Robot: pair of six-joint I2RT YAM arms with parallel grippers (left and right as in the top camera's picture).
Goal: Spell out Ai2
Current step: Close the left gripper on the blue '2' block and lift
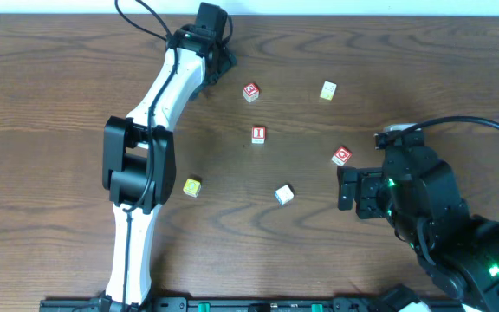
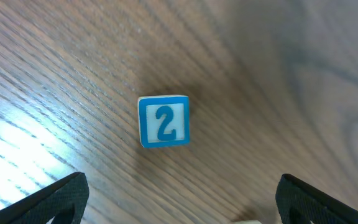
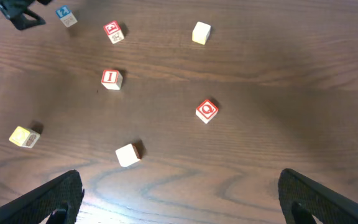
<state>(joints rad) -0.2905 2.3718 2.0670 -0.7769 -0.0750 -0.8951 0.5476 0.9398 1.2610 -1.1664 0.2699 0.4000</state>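
Evidently the step in hand is the left arm's pick of the 2 block (image 2: 164,121), which lies flat on the tabletop (image 2: 55,74) toward its far side, digit up. In the overhead view the arm hides it. To do this well, I judge the left tool (image 2: 179,202) should first move forward until the cube sits squarely between the fingertips (image 2: 61,196), since in the wrist view the cube lies ahead of them rather than between. It should then turn a touch so the pads meet two flat opposite faces, as the cube looks slightly skewed to the frame. Last, it should drop straight down and close gently so the cube is neither nudged nor tipped. The cube belongs after the I block (image 1: 259,134), near the middle of the tabletop, so the digit should end up on top and readable. As for the left tool itself, its jaws stand wide apart, well wider than the cube, and it holds and touches nothing. Further right, the right tool (image 3: 179,202) hovers above the tabletop near a red cube (image 1: 342,156), its jaws likewise spread wide and empty. Which cube carries the A I cannot tell.
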